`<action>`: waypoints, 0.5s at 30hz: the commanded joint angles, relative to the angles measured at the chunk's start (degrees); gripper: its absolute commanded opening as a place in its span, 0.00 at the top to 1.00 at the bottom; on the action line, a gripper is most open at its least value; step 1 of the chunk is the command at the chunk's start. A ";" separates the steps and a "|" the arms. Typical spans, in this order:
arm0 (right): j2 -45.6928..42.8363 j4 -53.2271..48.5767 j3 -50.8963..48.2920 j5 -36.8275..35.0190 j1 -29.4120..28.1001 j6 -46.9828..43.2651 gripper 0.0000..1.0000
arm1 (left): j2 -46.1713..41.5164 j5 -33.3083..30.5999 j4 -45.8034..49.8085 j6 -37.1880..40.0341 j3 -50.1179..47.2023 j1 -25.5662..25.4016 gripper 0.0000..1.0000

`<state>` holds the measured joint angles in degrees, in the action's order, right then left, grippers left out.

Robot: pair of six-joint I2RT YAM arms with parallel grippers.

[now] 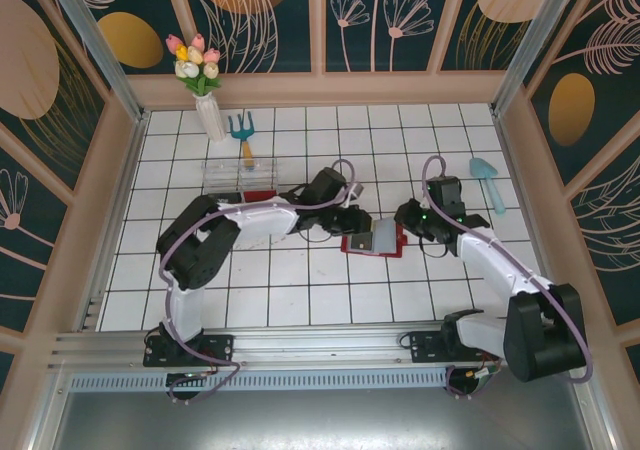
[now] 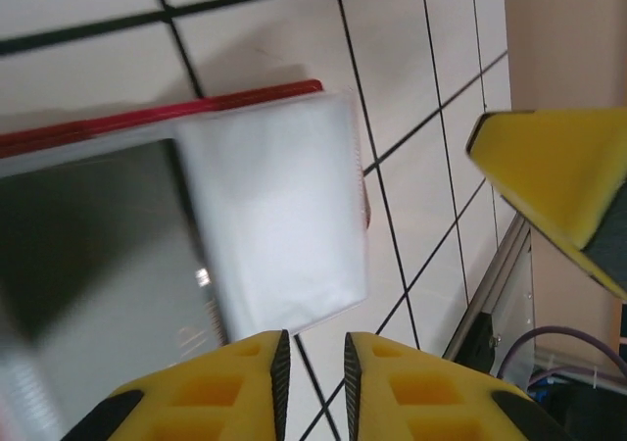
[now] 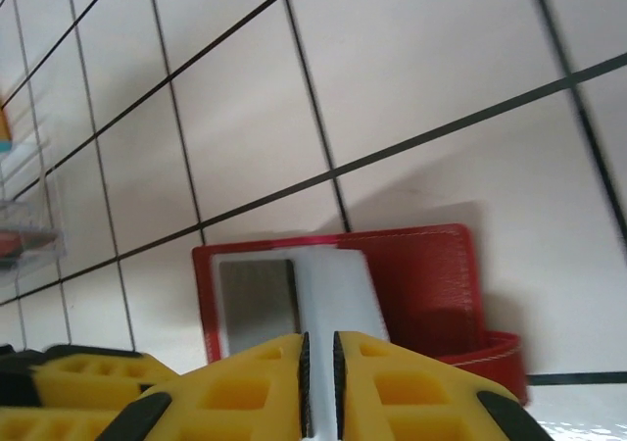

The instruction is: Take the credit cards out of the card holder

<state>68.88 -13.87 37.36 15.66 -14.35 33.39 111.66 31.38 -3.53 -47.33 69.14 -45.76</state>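
Observation:
The red card holder [image 1: 396, 240] lies open on the white tiled floor between both grippers. In the right wrist view its red leather [image 3: 421, 274] spreads right, with a grey pocket [image 3: 255, 304] on the left. A white plastic sleeve lies beside the pocket, and my right gripper [image 3: 318, 338] is slightly open above its near edge. The left wrist view shows the same white sleeve [image 2: 274, 216] over the red rim [image 2: 147, 118]. My left gripper [image 2: 315, 338] hangs just above the sleeve's edge, its jaws a narrow gap apart with only floor between them. From above, the left gripper [image 1: 352, 218] and right gripper [image 1: 405, 220] flank the holder.
A clear plastic tray [image 1: 240, 177] holding a flat red rectangle [image 1: 258, 192] sits behind the left arm. A vase of tulips [image 1: 208, 110] and a blue hand fork [image 1: 241, 130] stand at the back left. A light blue trowel [image 1: 487, 180] lies at the right.

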 commanded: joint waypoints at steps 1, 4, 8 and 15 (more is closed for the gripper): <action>3.42 3.30 3.58 5.50 -2.56 -0.38 0.83 | -3.39 -3.65 2.02 1.89 -3.46 2.43 0.80; 7.21 5.71 3.93 8.78 -4.56 0.65 0.82 | -2.32 -4.66 3.45 2.37 -3.28 3.05 0.90; 11.93 9.38 2.14 13.03 -4.38 2.12 0.80 | 0.59 -4.83 2.96 1.59 -1.63 3.05 0.98; 15.58 13.30 -1.89 19.04 -1.01 1.20 0.79 | 3.51 -3.51 2.02 0.66 -0.55 3.09 0.97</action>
<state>83.64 -3.68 37.21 30.20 -16.58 34.68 114.10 27.57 -1.80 -46.35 67.18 -42.54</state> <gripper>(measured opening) 0.213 0.061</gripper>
